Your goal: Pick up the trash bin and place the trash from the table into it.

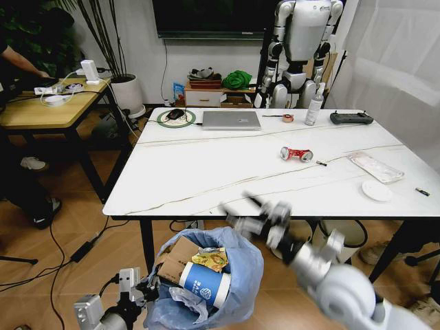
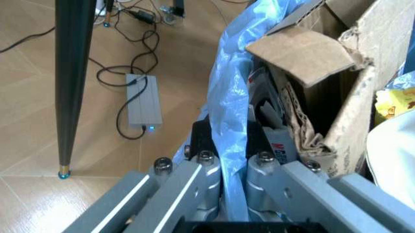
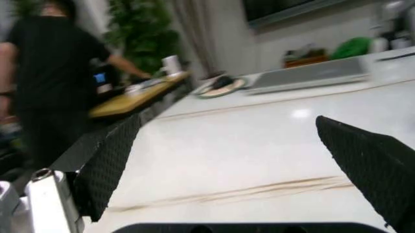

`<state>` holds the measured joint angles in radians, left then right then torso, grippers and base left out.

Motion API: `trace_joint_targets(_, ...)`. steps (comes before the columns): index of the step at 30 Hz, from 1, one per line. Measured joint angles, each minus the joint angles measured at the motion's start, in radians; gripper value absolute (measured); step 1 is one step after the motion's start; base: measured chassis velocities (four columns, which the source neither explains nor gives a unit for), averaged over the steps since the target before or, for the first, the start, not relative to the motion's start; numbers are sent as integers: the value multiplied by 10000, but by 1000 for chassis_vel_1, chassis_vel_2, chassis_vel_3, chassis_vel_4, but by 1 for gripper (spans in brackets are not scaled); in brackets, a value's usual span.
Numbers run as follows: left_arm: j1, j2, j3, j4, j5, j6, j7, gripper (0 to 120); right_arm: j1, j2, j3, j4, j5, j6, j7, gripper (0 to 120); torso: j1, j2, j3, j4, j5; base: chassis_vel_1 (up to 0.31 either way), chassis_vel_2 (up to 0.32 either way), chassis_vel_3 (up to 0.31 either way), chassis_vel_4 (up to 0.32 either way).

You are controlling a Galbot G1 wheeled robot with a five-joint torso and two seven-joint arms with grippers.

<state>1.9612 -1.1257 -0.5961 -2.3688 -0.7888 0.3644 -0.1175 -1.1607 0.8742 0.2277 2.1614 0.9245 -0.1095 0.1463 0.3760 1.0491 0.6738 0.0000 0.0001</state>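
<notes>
Nearest, low at the table's front edge: the left gripper [image 2: 233, 167] is clamped on the bin's blue bag rim, fingers pinched tight with the plastic between them. It holds the bin [image 1: 237, 271] up just below and in front of the table [image 1: 206, 165].

In the bin: cardboard [image 1: 177, 258], a blue-white cup [image 1: 205, 283] lying on its side, a yellow wrapper [image 1: 210, 258], some white tissue.

Above the bin mouth, at the table edge: the right gripper [image 1: 242, 211], jaws spread wide, holding nothing. Its wrist view looks out flat over the marble between its two black pads [image 3: 107, 167].

Mid-table, toward the right: the crushed red can [image 1: 296, 154]. Farther right, near the edge: the white lid [image 1: 377, 190] and the clear flat package [image 1: 375, 167], close to each other, well apart from the can.

Far edge: laptop [image 1: 231, 120], spray bottle [image 1: 314, 104], controller [image 1: 351, 118].

Judgement: mid-task, bin partly loaded, three pieces left. Right arm looks between drop and next fetch. Next calls for a reach out to the can, probably the closest piece, jaws brought down square across it.
</notes>
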Motion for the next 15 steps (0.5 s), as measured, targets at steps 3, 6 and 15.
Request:
trace_joint_targets(3,5,-38,-24,-14,21,-10,20,0,449,62,425,-814,1,-34,206,100,0,0,0,-2,2,0,0,0,0)
trace_joint_targets(6,-8,-82,-41,-21,52,-18,32,0,1082,143,779,-1757,-78,-293,225,100,0,0,0,-3,2,0,0,0,0)
trace_joint_targets(15,12,-170,-100,-89,96,-33,46,0,2589,278,987,-4028,-1332,-1466,-63,100,0,0,-1,1,0,0,0,0,0)
